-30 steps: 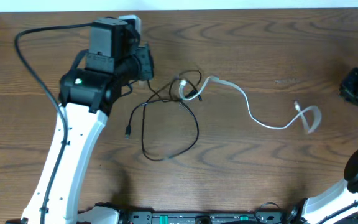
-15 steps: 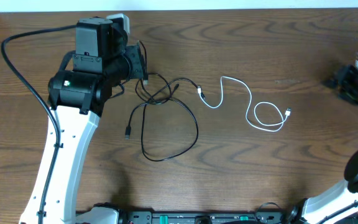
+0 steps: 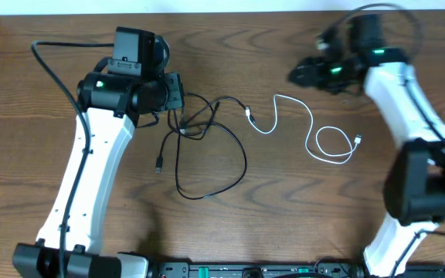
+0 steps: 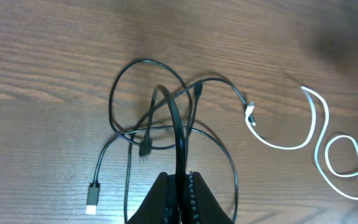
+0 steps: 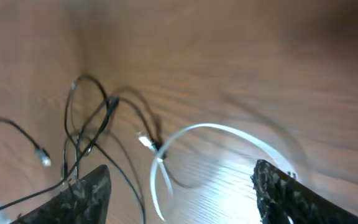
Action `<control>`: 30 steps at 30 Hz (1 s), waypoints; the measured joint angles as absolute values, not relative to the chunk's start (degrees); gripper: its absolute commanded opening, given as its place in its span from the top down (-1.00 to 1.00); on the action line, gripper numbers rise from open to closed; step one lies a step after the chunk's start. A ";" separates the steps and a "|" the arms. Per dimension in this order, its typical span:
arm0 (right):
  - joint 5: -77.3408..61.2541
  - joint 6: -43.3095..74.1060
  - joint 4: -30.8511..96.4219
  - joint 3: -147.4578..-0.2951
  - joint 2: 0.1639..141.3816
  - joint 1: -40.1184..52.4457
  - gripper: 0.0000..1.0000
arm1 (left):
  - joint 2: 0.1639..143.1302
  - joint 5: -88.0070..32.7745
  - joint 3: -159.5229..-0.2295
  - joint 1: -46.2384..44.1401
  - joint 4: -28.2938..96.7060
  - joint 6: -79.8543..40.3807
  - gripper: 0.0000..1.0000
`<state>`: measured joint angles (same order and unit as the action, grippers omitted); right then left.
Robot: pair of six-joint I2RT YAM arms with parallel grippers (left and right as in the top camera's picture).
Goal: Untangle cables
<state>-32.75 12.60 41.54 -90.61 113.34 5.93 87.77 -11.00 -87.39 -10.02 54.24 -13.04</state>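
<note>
Left gripper (image 4: 179, 184) is pinched tight on a strand of the thin black tangled cable (image 4: 179, 140). Right gripper (image 5: 180, 175) is spread wide, near the thin white looped cable (image 5: 210, 126).

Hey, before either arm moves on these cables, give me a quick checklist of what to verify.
1. Left gripper clamped on black cable: ok.
2. Right gripper open and empty: ok.
3. White cable lying loose, unheld: ok.
4. White plug clear of black cable's end: cannot tell, they sit close.
5. Black tangle cleared: not ok, loops cross.
</note>
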 measured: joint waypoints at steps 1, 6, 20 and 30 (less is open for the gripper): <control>-32.42 13.19 41.41 -90.61 114.39 7.14 -0.23 | 87.99 -10.66 -87.37 -10.02 54.26 -13.04 0.85; -29.74 16.40 41.58 -90.59 119.55 12.82 -0.02 | 87.99 -9.96 -87.35 -10.02 54.22 -13.04 0.85; -20.16 20.62 53.98 -92.62 119.94 15.25 0.98 | 87.99 -8.64 -87.35 -10.02 53.52 -13.04 0.85; -11.60 20.23 67.11 -105.01 115.37 11.14 0.98 | 87.99 -8.64 -87.35 -10.02 51.68 -13.04 0.85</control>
<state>-11.60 20.23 67.11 -105.01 115.37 11.14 87.99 -8.64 -87.35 -10.02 51.68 -13.04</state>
